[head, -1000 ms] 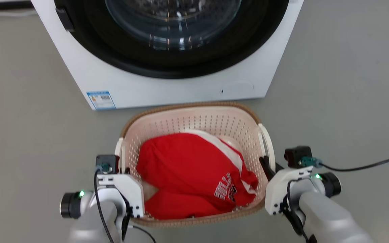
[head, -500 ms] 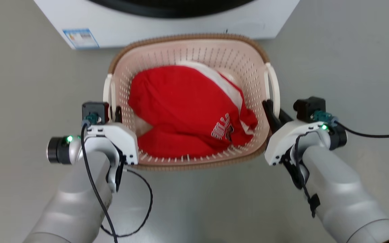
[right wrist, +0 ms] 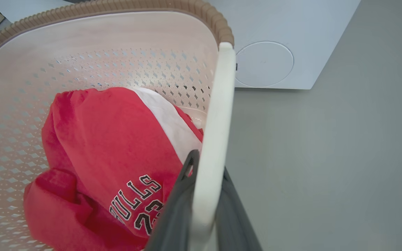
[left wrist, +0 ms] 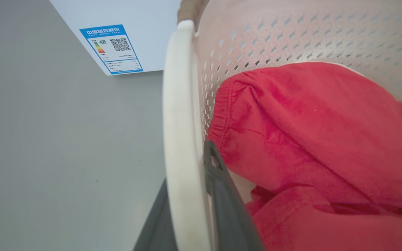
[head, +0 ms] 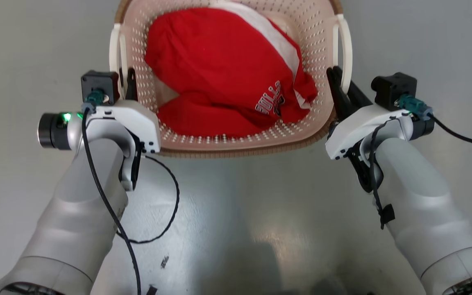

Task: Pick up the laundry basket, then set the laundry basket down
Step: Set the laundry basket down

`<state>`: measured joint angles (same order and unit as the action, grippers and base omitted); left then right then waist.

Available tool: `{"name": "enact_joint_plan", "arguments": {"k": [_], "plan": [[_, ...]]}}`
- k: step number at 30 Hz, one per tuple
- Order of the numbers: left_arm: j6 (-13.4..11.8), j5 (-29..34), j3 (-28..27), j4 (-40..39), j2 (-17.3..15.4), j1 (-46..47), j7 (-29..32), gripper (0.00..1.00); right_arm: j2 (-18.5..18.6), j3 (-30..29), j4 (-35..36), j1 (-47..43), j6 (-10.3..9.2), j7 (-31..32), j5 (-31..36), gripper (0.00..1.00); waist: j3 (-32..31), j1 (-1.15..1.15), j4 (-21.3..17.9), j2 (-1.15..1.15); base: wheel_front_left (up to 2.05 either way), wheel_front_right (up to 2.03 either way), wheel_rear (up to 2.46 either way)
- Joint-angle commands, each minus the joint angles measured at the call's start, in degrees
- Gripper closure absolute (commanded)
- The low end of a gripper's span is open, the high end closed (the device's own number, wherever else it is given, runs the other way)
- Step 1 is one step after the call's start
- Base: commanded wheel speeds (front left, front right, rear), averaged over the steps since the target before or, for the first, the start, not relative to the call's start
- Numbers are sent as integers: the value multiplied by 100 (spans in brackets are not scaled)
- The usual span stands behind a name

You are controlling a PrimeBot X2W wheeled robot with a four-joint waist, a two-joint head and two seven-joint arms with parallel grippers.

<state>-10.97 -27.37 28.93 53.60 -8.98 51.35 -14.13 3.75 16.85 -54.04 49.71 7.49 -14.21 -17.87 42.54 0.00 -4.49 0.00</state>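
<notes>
Clamping both white loop handles (head: 344,41), the left hand (head: 126,80) and the right hand (head: 340,78) each have their dark fingers (head: 336,88) pinched on one side of the laundry basket (head: 236,141), which is between them with a red garment (head: 219,57) inside, near the white washing machine (right wrist: 291,31).

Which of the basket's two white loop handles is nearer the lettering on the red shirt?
The handle in the right gripper; the lettering lies toward that side of the laundry basket, far from the other handle.
</notes>
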Motion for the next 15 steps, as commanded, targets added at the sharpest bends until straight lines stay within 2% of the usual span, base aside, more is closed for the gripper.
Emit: {"name": "enact_joint_plan", "arguments": {"k": [1, 15], "plan": [[27, 136, -170, -176, -111, 187, -86, 100, -87, 77, 158, 5, 0, -78, 109, 100, 256, 0, 1, 0, 0, 0, 0], [197, 916, -845, -438, 8, 460, -86, 100, -87, -208, 440, 290, 0, -79, 338, 100, 1055, 0, -7, 0, 0, 0, 0]]}}
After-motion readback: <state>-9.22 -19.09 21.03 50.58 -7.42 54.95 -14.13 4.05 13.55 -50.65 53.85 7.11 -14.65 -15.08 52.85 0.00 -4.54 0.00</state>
